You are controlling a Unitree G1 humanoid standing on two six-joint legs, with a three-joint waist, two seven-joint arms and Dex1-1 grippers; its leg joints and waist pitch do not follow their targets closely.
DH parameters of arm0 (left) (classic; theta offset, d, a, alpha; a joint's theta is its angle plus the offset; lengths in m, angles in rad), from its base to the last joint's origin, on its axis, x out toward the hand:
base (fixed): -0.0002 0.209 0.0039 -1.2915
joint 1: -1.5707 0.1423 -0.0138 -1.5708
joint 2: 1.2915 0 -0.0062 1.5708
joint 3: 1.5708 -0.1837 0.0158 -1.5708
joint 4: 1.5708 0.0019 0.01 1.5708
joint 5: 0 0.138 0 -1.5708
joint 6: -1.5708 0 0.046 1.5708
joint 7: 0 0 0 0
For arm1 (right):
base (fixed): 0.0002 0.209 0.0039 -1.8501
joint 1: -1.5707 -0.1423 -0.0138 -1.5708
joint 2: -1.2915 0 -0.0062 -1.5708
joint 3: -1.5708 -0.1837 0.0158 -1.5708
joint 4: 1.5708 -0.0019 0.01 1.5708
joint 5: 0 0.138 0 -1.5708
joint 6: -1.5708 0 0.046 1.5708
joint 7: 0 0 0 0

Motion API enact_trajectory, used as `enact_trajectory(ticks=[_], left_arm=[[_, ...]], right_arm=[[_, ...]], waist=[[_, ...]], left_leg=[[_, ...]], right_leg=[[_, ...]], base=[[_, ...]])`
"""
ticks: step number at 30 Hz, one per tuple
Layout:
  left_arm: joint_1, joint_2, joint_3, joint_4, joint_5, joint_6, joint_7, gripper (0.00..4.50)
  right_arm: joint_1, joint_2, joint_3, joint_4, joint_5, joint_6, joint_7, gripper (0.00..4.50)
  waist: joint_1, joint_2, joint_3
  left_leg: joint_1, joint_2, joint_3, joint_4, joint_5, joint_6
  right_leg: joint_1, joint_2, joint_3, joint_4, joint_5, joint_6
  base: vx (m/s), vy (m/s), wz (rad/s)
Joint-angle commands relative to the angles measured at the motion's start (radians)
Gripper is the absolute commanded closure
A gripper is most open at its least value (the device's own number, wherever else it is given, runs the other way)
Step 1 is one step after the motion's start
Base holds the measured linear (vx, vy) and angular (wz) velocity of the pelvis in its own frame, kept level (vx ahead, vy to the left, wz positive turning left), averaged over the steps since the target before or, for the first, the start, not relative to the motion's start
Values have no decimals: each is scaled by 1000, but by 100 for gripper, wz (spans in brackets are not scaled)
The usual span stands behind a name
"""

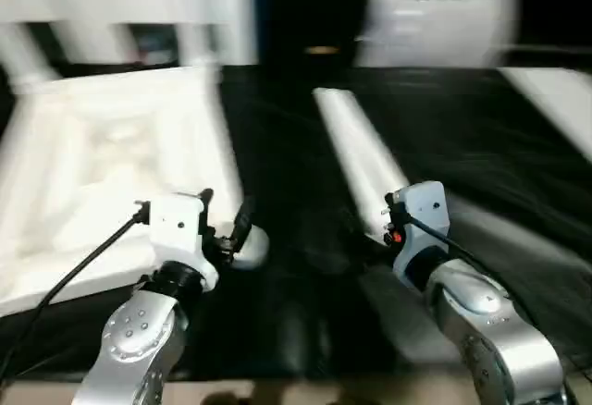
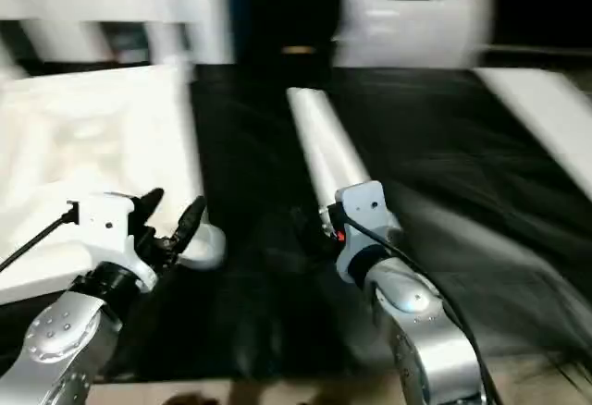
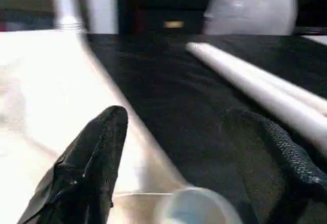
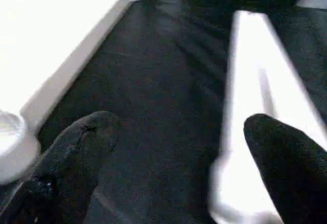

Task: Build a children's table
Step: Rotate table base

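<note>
Table top (image 1: 102, 165) lies upside down on the black surface (image 1: 296, 266) on the robot's left, ribbed underside up, nothing resting in its recesses as far as the blur allows. Round corner socket (image 1: 248, 246) at its near right corner sits open, with no leg in it. Left gripper (image 2: 171, 213) hovers just over that socket, fingers (image 3: 92, 157) spread apart, holding nothing. Two long white legs lie flat side by side on the black surface mid-scene, well apart from the table top, running away from the robot. Right gripper (image 4: 179, 157) is at the legs' near end, fingers open wide; one finger (image 4: 286, 157) sits over the legs, the other (image 4: 76, 152) over the dark surface, no grasp closed. A flat white panel lies at far right. White cabinet (image 1: 129, 7) and a grey-white cushion-like panel (image 1: 435, 26) stand at the back.
</note>
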Motion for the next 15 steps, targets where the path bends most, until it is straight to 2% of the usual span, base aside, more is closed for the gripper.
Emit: enact_trajectory(ticks=[1, 2, 3, 4, 5, 6, 7, 8, 9, 10, 11, 12, 13, 14, 15], left_arm=[[2, 9, 9, -18, 1, 2, -3, 114], [7, 7, 8, -22, -5, -3, -6, 114], [14, 8, 3, -29, -17, -4, -13, 114], [15, 8, 3, -29, -17, -4, -14, 114], [21, 13, -5, -34, -28, 11, -27, 114], [25, 20, -11, -38, -40, 15, -46, 114], [27, 24, -14, -39, -47, 15, -56, 114], [29, 32, -14, -44, -63, 19, -76, 99], [30, 38, -10, -50, -83, 17, -97, 99], [30, 38, -10, -50, -83, 17, -97, 99], [30, 38, -10, -50, -83, 17, -97, 99], [30, 38, -10, -50, -83, 17, -97, 99], [30, 38, -10, -50, -83, 17, -97, 99], [30, 38, -10, -50, -83, 17, -97, 99], [30, 38, -10, -50, -83, 17, -97, 99]], right_arm=[[-17, -2, 3, 2, 5, 4, -2, 0], [-25, -5, 5, 2, 1, 11, -2, 0], [-35, -7, 7, 1, -4, 25, -5, 0], [-36, -7, 7, 1, -4, 25, -5, 0], [-47, -12, 11, 0, -13, 47, -13, 0], [-58, -18, 15, 0, -28, 73, -26, 0], [-65, -21, 17, 1, -36, 88, -34, 0], [-80, -19, 13, 3, -42, 124, -48, 0], [-97, -17, 10, 7, -46, 167, -58, 0], [-97, -17, 10, 7, -46, 167, -58, 0], [-97, -17, 10, 7, -46, 167, -58, 0], [-97, -17, 10, 7, -46, 167, -58, 0], [-97, -17, 10, 7, -46, 167, -58, 0], [-97, -17, 10, 7, -46, 167, -58, 0], [-97, -17, 10, 7, -46, 167, -58, 0]], waist=[[-4, 8, -22], [-32, 38, -48], [-43, 26, -69], [-49, 22, -70], [-53, 12, -72], [-51, -4, -86], [-48, -25, -91], [-47, -62, -94], [-42, -100, -112], [-27, -95, -114], [-27, -94, -114], [-31, -63, -107], [-36, -57, -106], [-42, -42, -93], [-44, -37, -84]], left_leg=[[6, 102, -45, -113, 10, 72], [138, 209, -146, -165, -195, 107], [183, 206, -166, -147, -177, 159], [179, 187, -158, -129, -50, 214], [157, 154, -126, -106, 217, 319], [125, 99, -80, -71, 544, 385], [98, 45, -36, -33, 619, 353], [53, -12, -6, -10, 579, 296], [-26, -60, -10, 9, 412, 197], [-55, -26, -25, -21, 325, 100], [-51, -33, -19, -31, 310, 50], [-28, -16, -14, -61, 281, -24], [-23, -7, -14, -69, 273, -28], [-16, 23, -19, -87, 236, -47], [-12, 35, -19, -95, 171, -60]], right_leg=[[52, -75, 59, -128, -377, -18], [-57, -38, 67, 40, -228, -1], [-125, -40, 95, 100, -104, 39], [-156, -44, 106, 113, -50, 68], [-189, -54, 120, 118, 47, 116], [-202, -64, 141, 71, 196, 135], [-186, -78, 159, 8, 331, 111], [-139, -92, 189, -37, 463, 118], [-38, -136, 261, -21, 665, 106], [-5, -169, 257, 5, 1092, 19], [-8, -138, 232, 12, 1203, 11], [-19, -97, 199, -3, 1066, -21], [-22, -86, 195, -10, 956, -42], [-34, -75, 183, -26, 652, -92], [-42, -74, 178, -39, 463, -111]], base=[[213, 63, 3], [228, 55, 3], [228, 55, 3], [193, 11, 8], [152, -12, 2], [152, -12, 2], [0, 0, 0], [0, 0, 0], [0, 0, 0], [53, -80, -1], [12, -63, 0], [12, -63, 0], [0, 0, 0], [-83, -41, -4], [-83, -41, -4]])
